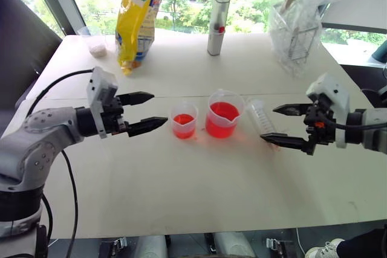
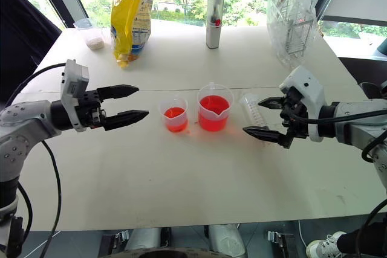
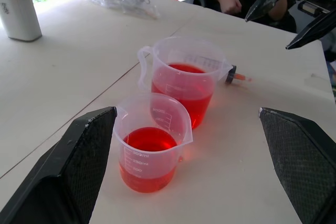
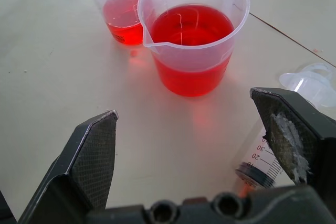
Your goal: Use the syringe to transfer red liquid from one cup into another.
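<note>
Syringe (image 1: 261, 117) beside beaker (image 1: 224, 113)

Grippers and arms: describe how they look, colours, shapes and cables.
Both arms are light grey with rounded shells. Each ends in a white boxy wrist block and black mechanism. The left gripper and right gripper each have two black tapered fingers with textured pads. Black cables loop along both arms; the right wrist shows a small orange-red spot.
</note>
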Controlling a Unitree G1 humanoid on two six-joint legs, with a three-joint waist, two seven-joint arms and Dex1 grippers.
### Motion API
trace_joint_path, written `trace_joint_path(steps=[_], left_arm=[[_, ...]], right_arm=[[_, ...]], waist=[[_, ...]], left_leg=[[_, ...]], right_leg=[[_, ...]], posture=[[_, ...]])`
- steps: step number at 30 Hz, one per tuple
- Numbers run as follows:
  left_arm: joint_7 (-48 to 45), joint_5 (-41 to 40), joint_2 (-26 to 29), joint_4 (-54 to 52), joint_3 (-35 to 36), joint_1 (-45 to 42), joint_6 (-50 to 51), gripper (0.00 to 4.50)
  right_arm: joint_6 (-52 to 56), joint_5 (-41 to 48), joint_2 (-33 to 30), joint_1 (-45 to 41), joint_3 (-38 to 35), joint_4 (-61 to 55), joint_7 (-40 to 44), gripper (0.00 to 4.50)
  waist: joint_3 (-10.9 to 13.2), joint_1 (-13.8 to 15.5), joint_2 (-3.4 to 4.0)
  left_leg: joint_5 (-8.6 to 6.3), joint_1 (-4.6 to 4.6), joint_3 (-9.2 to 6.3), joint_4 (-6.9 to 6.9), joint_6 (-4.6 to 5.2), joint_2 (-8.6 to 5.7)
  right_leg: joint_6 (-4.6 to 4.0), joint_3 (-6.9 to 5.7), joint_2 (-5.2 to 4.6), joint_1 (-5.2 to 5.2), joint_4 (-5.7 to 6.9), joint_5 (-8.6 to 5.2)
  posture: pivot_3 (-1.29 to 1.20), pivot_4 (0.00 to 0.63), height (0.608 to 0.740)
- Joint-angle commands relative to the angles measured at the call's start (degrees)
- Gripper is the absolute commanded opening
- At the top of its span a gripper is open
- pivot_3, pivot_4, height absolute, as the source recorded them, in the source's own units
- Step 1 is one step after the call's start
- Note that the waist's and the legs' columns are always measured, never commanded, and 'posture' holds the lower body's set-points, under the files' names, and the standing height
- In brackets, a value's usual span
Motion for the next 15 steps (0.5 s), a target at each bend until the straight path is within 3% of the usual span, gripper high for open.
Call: trace_joint_path(steps=[1, 15], left_arm=[[0.02, -0.63, 0.25, -0.86, 0.67, -1.32, -0.63, 4.5], [0.65, -0.71, -0.46, -1.11, 0.85, -1.45, -0.8, 4.5]], right_arm=[[-1.33, -0.11, -1.09, -0.42, -0.96, 0.02, -0.13, 4.44], [-2.18, -0.54, -1.52, 0.07, -0.7, 0.65, -0.62, 4.44]], waist=[[0.0, 0.0, 0.0], [0.0, 0.01, 0.0]], left_leg=[[0.0, 0.0, 0.0, 0.0, 0.0, 0.0], [0.0, 0.0, 0.0, 0.01, 0.0, -0.01]], right_leg=[[0.0, 0.0, 0.0, 0.0, 0.0, 0.0], [0.0, 0.0, 0.01, 0.0, 0.0, 0.0]], posture=[[0.0, 0.15, 0.74], [0.0, 0.15, 0.74]])
